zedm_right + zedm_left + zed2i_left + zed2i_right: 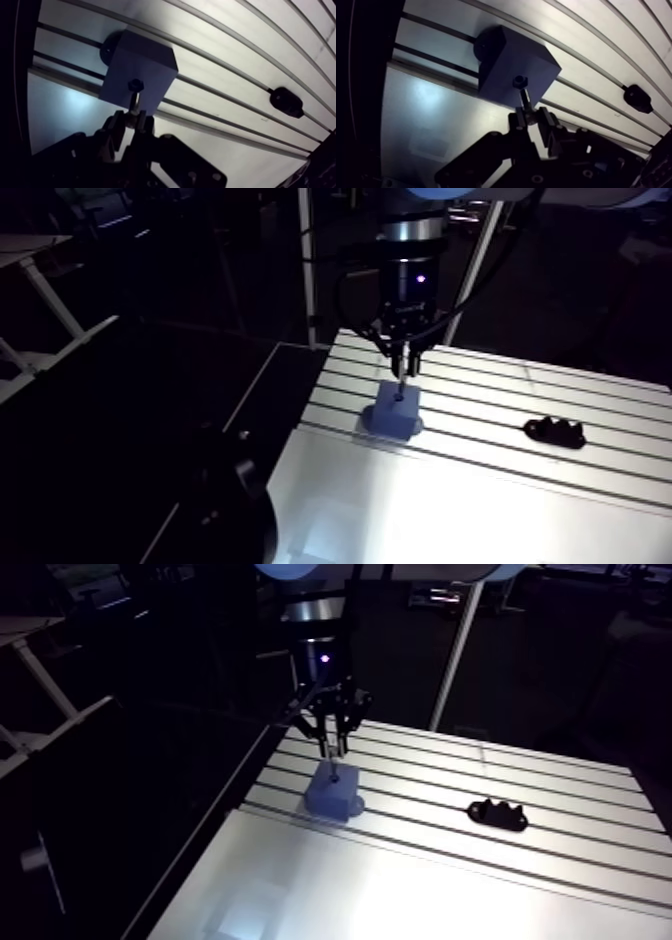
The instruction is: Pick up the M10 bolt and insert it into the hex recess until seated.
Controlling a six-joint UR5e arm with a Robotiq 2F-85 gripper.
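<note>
A blue block [508, 62] stands on the slotted aluminium table [500, 403], on a round dark base. In the wrist view my gripper [531, 116] is shut on the thin shank of the dark M10 bolt [521, 82]. The bolt points away from the fingers with its hex head lowest, over the block's top face. The head covers the recess, so I cannot tell whether it touches the block or sits in it. In the arm view the gripper [404, 370] hangs straight above the block [392, 413], and the bolt head [400, 398] shows as a dark spot on the block's top.
A small black lobed holder [555, 431] lies on the table to the right of the block, seen too in the wrist view [638, 98]. The table's left edge drops into darkness close beside the block. A smooth bright plate [430, 508] covers the table's near part.
</note>
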